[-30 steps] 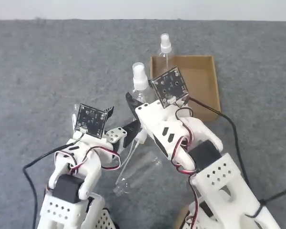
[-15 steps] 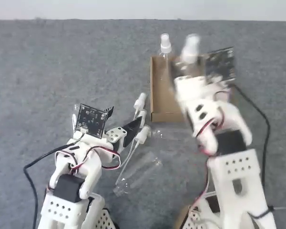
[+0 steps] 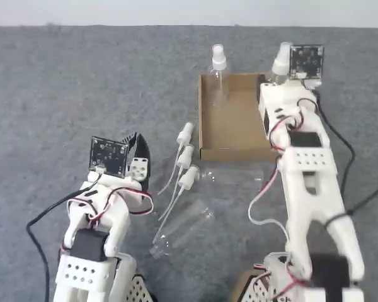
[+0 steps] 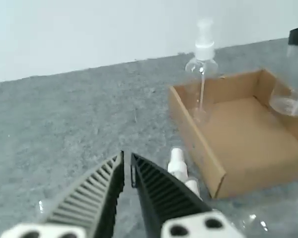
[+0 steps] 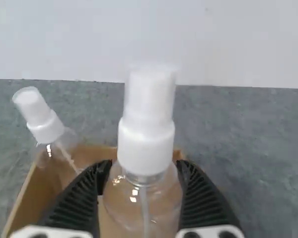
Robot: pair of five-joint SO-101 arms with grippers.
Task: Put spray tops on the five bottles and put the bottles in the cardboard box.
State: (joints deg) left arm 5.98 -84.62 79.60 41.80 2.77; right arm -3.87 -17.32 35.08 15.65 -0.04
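My right gripper [image 3: 278,78] is shut on a clear bottle [image 3: 281,60] with a white spray top, held upright over the far right side of the cardboard box [image 3: 239,126]. In the right wrist view that bottle [image 5: 146,148] stands between the black fingers [image 5: 201,193]. A second capped bottle [image 3: 218,63] stands in the box's far left corner. Three loose spray tops [image 3: 187,154] lie left of the box. Clear uncapped bottles [image 3: 184,226] lie on the mat nearer the arms. My left gripper [image 3: 140,150] is shut and empty, left of the spray tops [image 4: 178,161].
Grey carpet-like mat [image 3: 63,94] covers the table, with open room at the left and far side. Another clear bottle [image 3: 230,175] lies just in front of the box's near wall. The right arm's cable [image 3: 264,189] trails beside it.
The right arm swung with the capped bottle from the table's middle to over the box's far right. The left gripper drew back to the left, away from the spray tops.
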